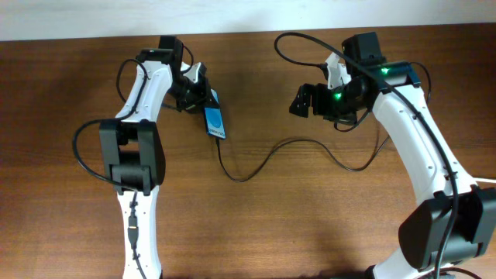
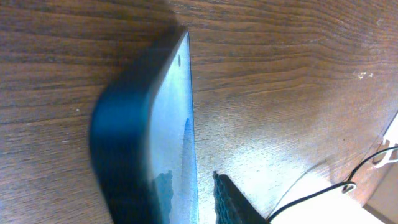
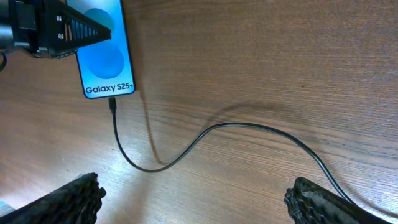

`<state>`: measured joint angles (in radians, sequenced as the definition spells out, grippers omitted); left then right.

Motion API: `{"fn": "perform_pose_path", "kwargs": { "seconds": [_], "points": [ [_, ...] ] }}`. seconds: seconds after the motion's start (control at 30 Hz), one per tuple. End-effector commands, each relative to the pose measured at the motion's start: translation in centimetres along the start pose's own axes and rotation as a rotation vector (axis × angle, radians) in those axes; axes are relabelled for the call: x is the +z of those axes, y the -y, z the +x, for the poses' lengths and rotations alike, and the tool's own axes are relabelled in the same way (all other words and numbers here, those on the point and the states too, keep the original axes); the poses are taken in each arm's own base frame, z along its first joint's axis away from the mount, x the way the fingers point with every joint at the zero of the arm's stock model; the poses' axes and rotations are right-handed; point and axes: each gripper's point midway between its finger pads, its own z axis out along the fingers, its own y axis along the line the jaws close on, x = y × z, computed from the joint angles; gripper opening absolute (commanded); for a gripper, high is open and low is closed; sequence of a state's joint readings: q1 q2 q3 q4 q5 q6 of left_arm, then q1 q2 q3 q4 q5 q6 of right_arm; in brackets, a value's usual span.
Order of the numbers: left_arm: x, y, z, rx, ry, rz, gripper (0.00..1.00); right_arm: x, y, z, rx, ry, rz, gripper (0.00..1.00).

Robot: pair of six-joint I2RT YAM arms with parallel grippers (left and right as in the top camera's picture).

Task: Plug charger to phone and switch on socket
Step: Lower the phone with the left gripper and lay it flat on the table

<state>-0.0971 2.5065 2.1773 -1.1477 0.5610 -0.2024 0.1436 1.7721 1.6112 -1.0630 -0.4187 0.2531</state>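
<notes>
The phone (image 1: 215, 122) is tilted up on one long edge on the wooden table with its blue screen up; "Galaxy S25+" reads in the right wrist view (image 3: 106, 56). The charger (image 1: 256, 170) is a thin black cable. Its plug tip (image 3: 112, 102) sits in the phone's bottom edge, and the cable curves right across the table (image 3: 217, 127). My left gripper (image 1: 200, 91) is at the phone's top end. In the left wrist view one finger (image 2: 225, 199) stands a small gap off the phone's edge (image 2: 174, 124); the other finger is hidden. My right gripper (image 1: 306, 101) is open and empty above the cable (image 3: 199, 199). The socket is out of view.
The charger cable runs on to the right under my right arm (image 1: 403, 132). The table's far edge meets a white wall (image 1: 248, 15) behind both arms. Each arm's own black cables loop beside it.
</notes>
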Motion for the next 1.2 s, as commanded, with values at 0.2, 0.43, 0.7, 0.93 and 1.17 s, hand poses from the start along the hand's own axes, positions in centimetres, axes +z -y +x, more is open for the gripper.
{"fn": "perform_pose_path", "kwargs": {
  "seconds": [0.2,0.43,0.7,0.93,1.17],
  "points": [
    [-0.1,-2.1,0.2,-0.014,-0.006,-0.122,0.39,-0.6,0.1,-0.7,-0.016,0.024,0.009,0.99],
    [-0.5,-3.9,0.5,-0.024,-0.01,-0.231,0.41,-0.6,0.1,-0.7,-0.016,0.024,0.009,0.98],
    [-1.3,-6.3,0.1,-0.019,0.019,-0.376,0.51,-0.6,0.1,-0.6,-0.015,0.021,0.01,0.99],
    [-3.9,-5.1,-1.3,0.036,0.071,-0.395,0.56,-1.3,-0.3,-0.7,-0.033,0.04,0.006,0.99],
    [-20.9,6.1,-2.1,0.182,0.432,-0.324,0.57,-11.4,-1.7,-1.5,-0.075,0.258,0.028,0.99]
  ]
}}
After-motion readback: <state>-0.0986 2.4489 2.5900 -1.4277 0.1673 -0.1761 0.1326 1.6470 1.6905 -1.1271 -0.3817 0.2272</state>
